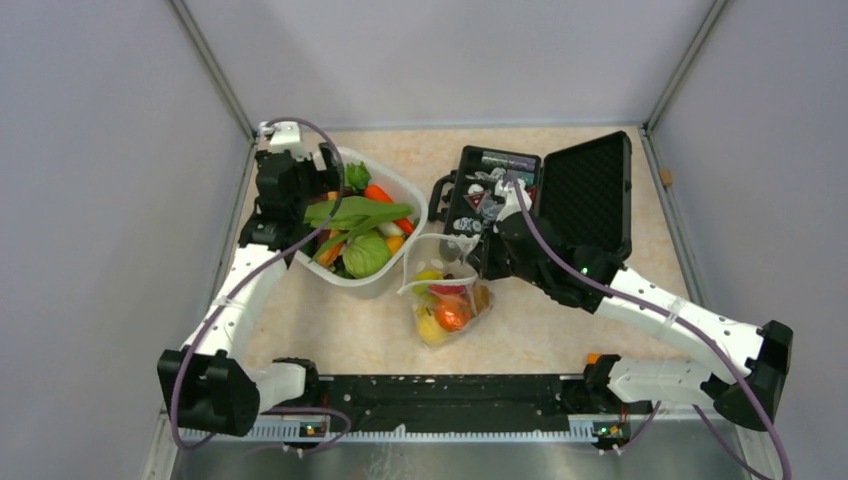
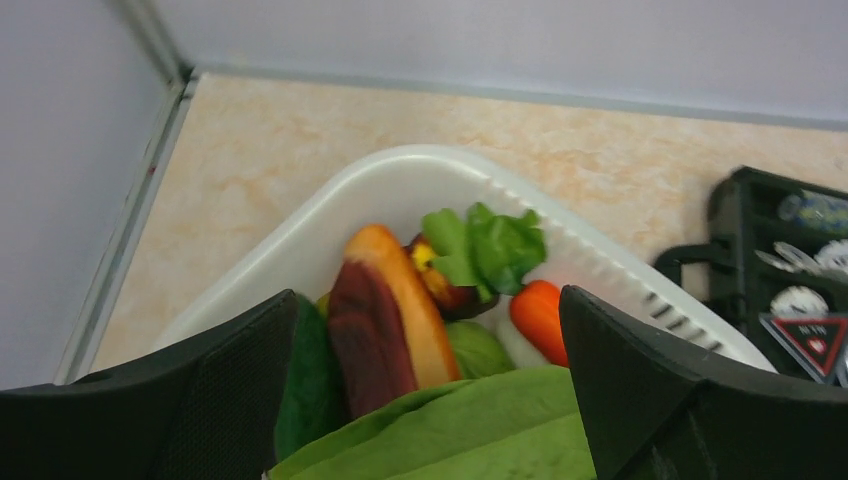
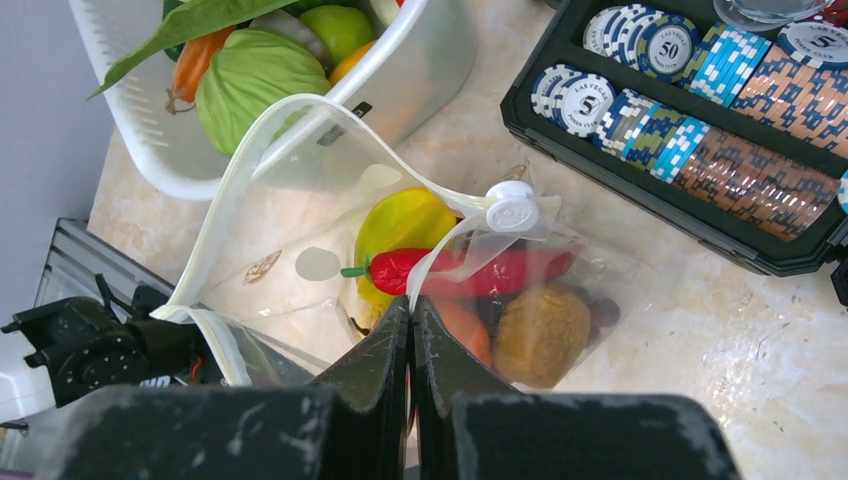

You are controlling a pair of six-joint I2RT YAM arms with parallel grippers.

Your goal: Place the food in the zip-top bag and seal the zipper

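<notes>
the left arm (image 1: pixel 235 290) reaches straight forward from its base along the left side, its wrist tipped downward. the left gripper (image 2: pixel 427 300) hangs there with its two black fingers (image 2: pixel 220 390) spread wide apart. the right arm (image 1: pixel 660 310) folds at the elbow on the far right, then stretches left and forward toward the middle. the right gripper (image 3: pixel 410 305) points down with its jaws pressed flat together, nipping the mouth edge of the zip-top bag (image 3: pixel 300 200).
</notes>
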